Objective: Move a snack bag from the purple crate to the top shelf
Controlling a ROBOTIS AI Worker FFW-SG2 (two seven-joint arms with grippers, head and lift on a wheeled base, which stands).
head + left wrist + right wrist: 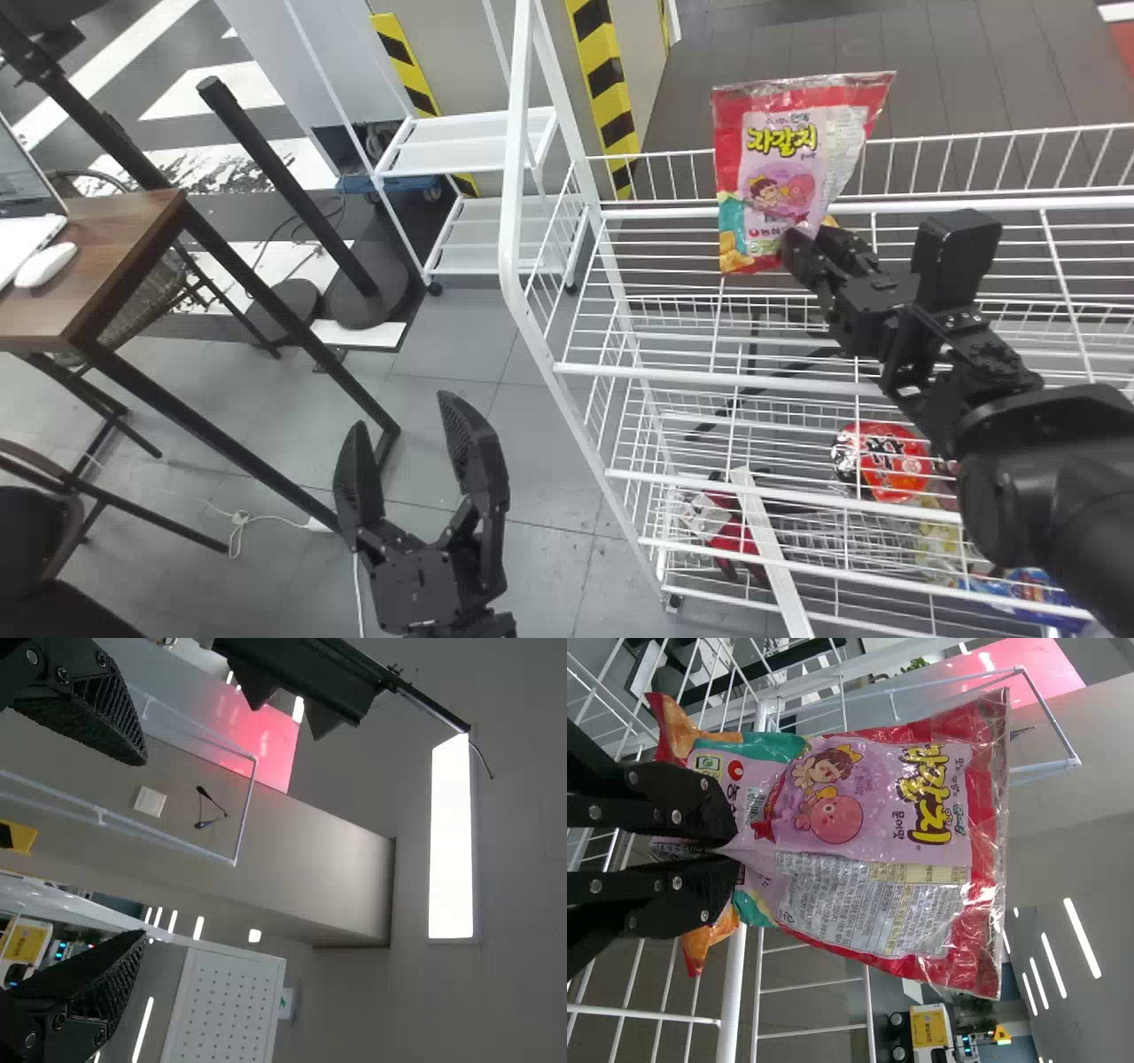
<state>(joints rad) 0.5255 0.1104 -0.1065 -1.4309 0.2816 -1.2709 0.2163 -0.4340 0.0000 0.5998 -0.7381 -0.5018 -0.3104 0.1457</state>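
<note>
The right claw (802, 246) is clamped on the snack bag (771, 168), its two tips pinched together on the bag's lower end. The bag rises from the tips, roughly upright, with the sealed top edge farthest from the claw. Gripped so low, the bag leans out past the tips on its own stiffness; the film gathers into a crease where they bite, which probably gives a firm hold without squeezing the snacks in the middle.

The top shelf (709, 377) of the white wire rack spreads beneath the claw, so the carrying looks mostly done and the placing is at hand. I can't tell how much room is left between bag and wires. Beyond the claw runs a low wire fence (992, 162), which should help keep the bag from sliding off the back. A red tub (886, 461) sits on a lower level of the rack, well below the claw.

The left claw (405, 412) waits over the floor beside the rack, fingers apart and empty, to the left of the working claw.

Next, the right claw should open and let go, leaving the bag upright against the fence, though it might topple.
</note>
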